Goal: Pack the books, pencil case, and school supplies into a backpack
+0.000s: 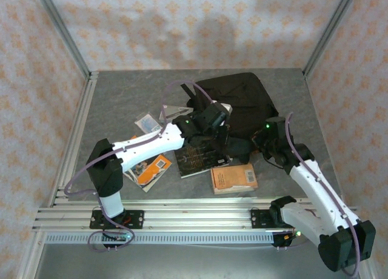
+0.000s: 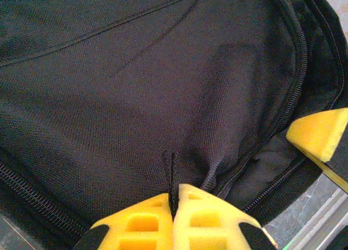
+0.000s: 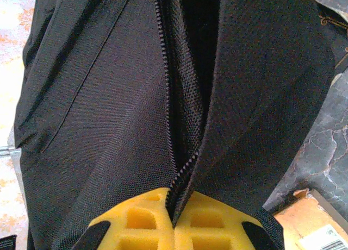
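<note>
The black backpack (image 1: 242, 100) lies at the back of the table, its near end lifted between my two grippers. My left gripper (image 2: 174, 197) is shut on a thin fold of the backpack's (image 2: 136, 87) fabric; from above it (image 1: 219, 133) hangs over the near edge. My right gripper (image 3: 175, 207) is shut on the backpack's (image 3: 98, 125) zip edge, and the zip (image 3: 179, 98) gapes open above it. From above it (image 1: 245, 147) sits just right of the left one. Books lie in front: black cover (image 1: 197, 159), orange-and-white cover (image 1: 148, 170), plain orange (image 1: 233, 177). A clear packet (image 1: 147, 121) of school supplies lies left. The pencil case is out of view.
A yellow fingertip of the right gripper (image 2: 321, 133) shows in the left wrist view. The orange book's corner (image 3: 310, 225) lies just in front of my right gripper. Metal rails (image 1: 182, 218) run along the near edge and posts (image 1: 79, 127) along the left side. Bare grey table (image 1: 121, 97) lies at the back left.
</note>
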Robot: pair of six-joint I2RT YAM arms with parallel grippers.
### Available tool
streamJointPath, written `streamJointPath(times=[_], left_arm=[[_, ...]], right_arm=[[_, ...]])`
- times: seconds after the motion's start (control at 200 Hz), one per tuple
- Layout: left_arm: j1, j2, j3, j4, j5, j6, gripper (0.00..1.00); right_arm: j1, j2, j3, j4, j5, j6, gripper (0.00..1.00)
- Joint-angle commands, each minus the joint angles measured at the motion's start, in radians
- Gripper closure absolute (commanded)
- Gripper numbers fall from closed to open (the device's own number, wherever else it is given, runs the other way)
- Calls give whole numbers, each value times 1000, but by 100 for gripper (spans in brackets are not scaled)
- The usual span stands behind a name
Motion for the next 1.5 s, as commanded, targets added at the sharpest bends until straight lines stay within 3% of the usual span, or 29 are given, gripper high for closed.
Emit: streamJointPath(times=[0.0,0.13,0.295,0.33,0.435,0.475,0.54,0.686,0.816,0.966,1.126,1.171,1.431,1.496], left_arm=[[99,-22,64,-216,-176,49,100],[101,20,151,-249,-193,71,100],[98,96,297,-275,-8,54,100],[94,107,316,-275,15,44,100],[81,125,342,-261,65,2,100],[77,131,347,-259,81,-18,100],[67,134,338,-240,100,-44,100],[34,134,322,-199,106,-105,100],[9,134,316,-172,111,-145,100],[-15,125,307,-150,115,-168,100],[-36,118,291,-135,116,-182,100],[-41,116,286,-134,116,-183,100],[-30,109,285,-179,62,-155,100],[-20,106,277,-193,44,-150,100]], right_arm=[[-38,20,54,-164,317,-77,100],[-40,52,118,-184,337,-127,100],[-40,122,224,-194,240,-175,100],[-40,125,243,-200,223,-170,91],[-41,114,293,-240,168,-109,47],[-40,107,307,-257,144,-72,39],[-40,106,325,-306,107,16,37],[-41,93,288,-330,-55,185,48],[-41,44,182,-225,-187,341,46],[-40,49,168,-166,-213,379,39],[-38,80,178,-122,-227,381,43],[-36,85,178,-127,-223,381,47],[-20,100,173,-250,-110,305,95],[-20,98,170,-274,-54,273,100]])
